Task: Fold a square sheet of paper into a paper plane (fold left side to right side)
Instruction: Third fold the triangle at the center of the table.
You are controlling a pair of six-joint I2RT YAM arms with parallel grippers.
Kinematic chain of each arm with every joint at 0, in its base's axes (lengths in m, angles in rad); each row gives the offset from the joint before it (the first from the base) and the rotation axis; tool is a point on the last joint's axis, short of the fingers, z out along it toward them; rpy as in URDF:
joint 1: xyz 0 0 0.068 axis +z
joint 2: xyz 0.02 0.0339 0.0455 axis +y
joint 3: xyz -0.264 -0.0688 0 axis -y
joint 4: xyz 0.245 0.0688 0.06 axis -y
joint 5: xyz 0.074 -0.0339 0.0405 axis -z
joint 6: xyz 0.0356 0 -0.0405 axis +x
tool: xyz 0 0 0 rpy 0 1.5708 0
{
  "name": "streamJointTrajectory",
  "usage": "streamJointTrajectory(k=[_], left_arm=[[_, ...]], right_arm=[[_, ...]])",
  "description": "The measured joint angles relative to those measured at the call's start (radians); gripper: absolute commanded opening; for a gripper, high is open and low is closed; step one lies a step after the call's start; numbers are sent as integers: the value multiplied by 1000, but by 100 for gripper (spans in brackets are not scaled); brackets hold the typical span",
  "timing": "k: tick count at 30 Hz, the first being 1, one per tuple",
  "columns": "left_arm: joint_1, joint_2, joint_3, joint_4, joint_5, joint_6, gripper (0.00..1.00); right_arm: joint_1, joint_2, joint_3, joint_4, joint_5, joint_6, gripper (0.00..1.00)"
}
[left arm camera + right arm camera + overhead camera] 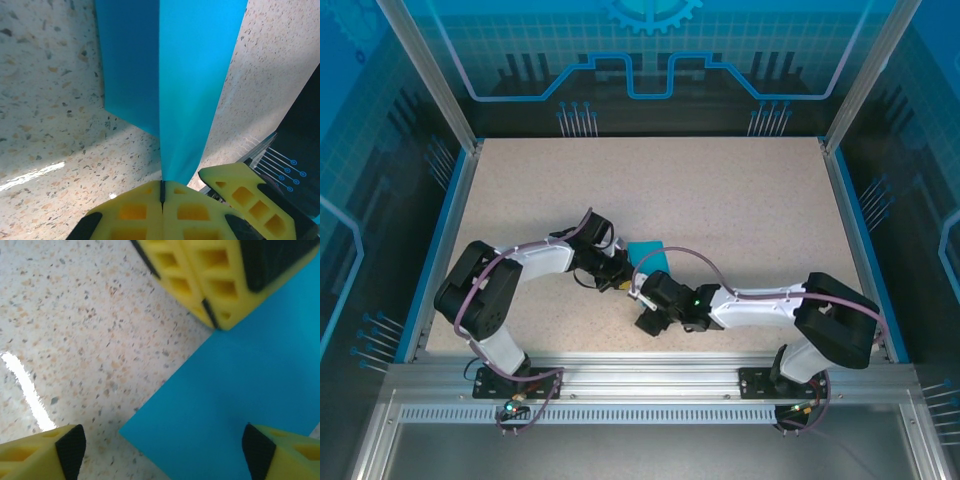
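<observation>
The left gripper (162, 189), yellow fingers pressed flat together, has the near tip of the thin teal-blue sheet of paper (195, 75) pinched between them. The sheet, folded in layers along a straight crease, spreads away from that grip over the speckled beige tabletop (720, 190), near the table's middle and between the two wrists. The right gripper (162, 447) stands just beside, jaws spread wide and holding nothing, one fingertip over the paper, the other over bare tabletop.
</observation>
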Motion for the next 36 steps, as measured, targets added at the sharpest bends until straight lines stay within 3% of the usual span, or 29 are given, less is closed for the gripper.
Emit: streamJointTrajectory(k=[11,15,22,25,31,36], left_arm=[[0,0,3,-7,0,1,0],[2,0,6,-14,0,5,9],[54,-39,15,-80,3,61,35],[90,-78,39,-123,3,100,40],[113,-66,124,-193,4,182,23],[111,70,227,-212,19,246,15]], right_arm=[[-1,43,58,3,10,-31,21],[-6,42,58,-6,-17,-36,0],[-29,39,68,-43,-113,-30,0],[-53,39,76,-54,-172,-16,0],[-101,43,103,-66,-271,24,0],[-117,86,140,-68,-330,48,0]])
